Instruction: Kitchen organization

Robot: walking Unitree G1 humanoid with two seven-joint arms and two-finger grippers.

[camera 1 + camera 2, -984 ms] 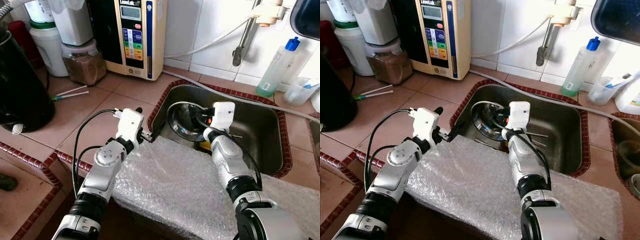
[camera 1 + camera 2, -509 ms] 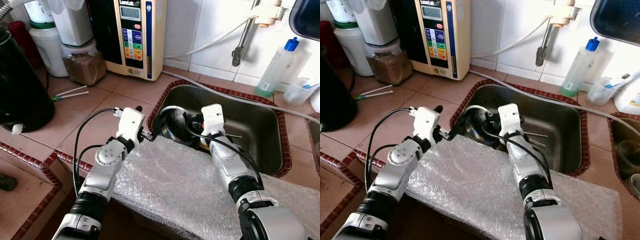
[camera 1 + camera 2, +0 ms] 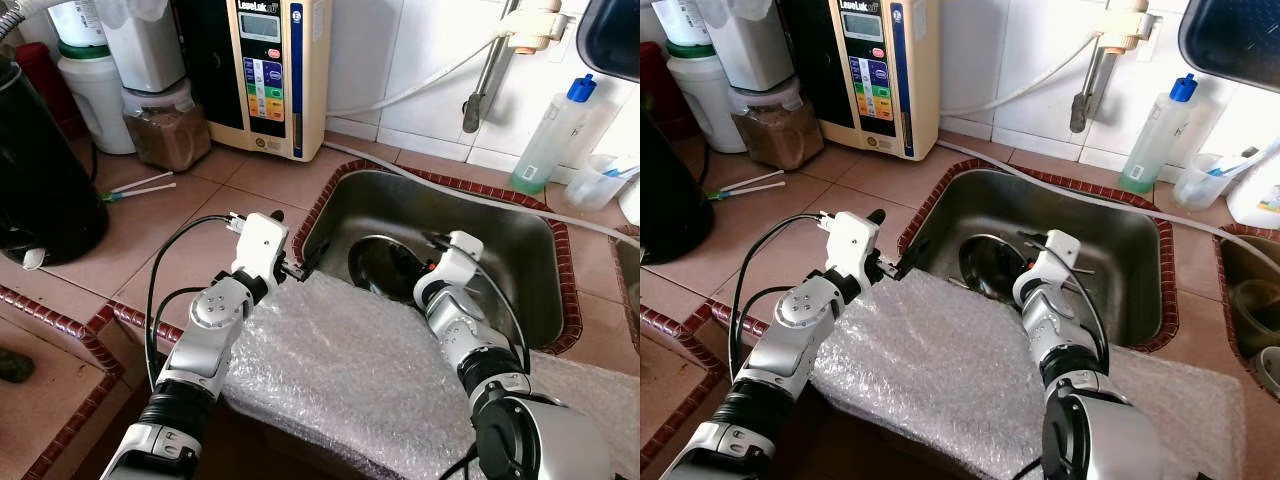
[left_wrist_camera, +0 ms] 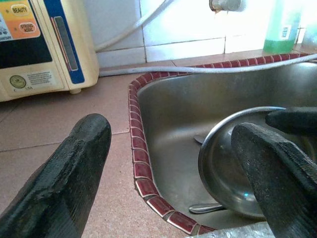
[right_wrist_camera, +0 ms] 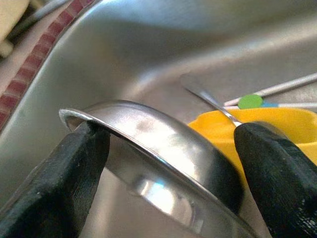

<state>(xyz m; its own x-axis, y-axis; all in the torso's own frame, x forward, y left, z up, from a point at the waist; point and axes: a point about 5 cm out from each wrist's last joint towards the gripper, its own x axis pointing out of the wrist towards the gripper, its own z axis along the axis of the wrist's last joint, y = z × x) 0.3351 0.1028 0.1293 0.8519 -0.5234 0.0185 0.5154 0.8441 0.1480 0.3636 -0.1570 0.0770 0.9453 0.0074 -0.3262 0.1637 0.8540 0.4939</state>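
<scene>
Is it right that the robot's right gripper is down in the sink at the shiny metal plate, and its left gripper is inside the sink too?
Not quite. The right gripper is in the sink at the metal plate, but the left gripper is not inside. The left eye view shows it at the sink's tiled rim, fingers open.

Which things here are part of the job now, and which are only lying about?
In the job:
- steel bowl in the sink
- right gripper, open around its rim
- left gripper, open at the sink edge

Lying about:
- yellow item
- water machine
- green bottle
- bubble wrap
</scene>
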